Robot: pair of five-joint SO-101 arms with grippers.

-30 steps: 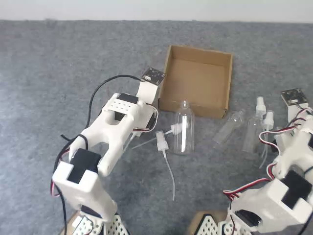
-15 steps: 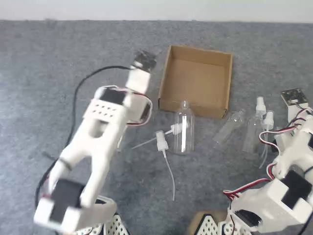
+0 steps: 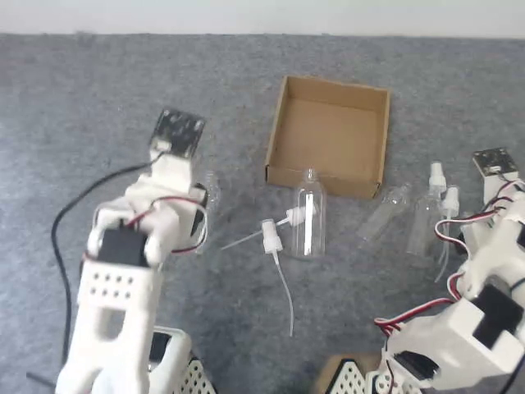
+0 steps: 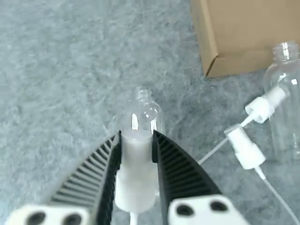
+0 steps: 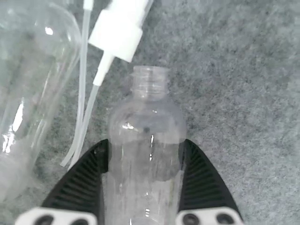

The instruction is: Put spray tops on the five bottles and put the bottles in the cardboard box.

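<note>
The left arm's fingers (image 4: 111, 154) are closed on a white spray top, clamping its body from both sides. Its long axis runs in line with the fingers and its thin tube points back toward the wrist. The left gripper (image 4: 135, 136) is over the grey surface (image 3: 98, 98), with the cardboard box (image 3: 324, 182) off to its right, apart from it. The right gripper (image 5: 144, 147) grips the right bottle (image 5: 145, 126): both fingers press its sides and the uncapped neck points away from the wrist. Beside that bottle lie a spray top (image 5: 119, 30) and its thin tube. In front of the box is the middle bottle (image 3: 308, 222), neck toward the box's near wall, with 2 spray tops (image 3: 271, 236) lying just beside it on the surface.
</note>
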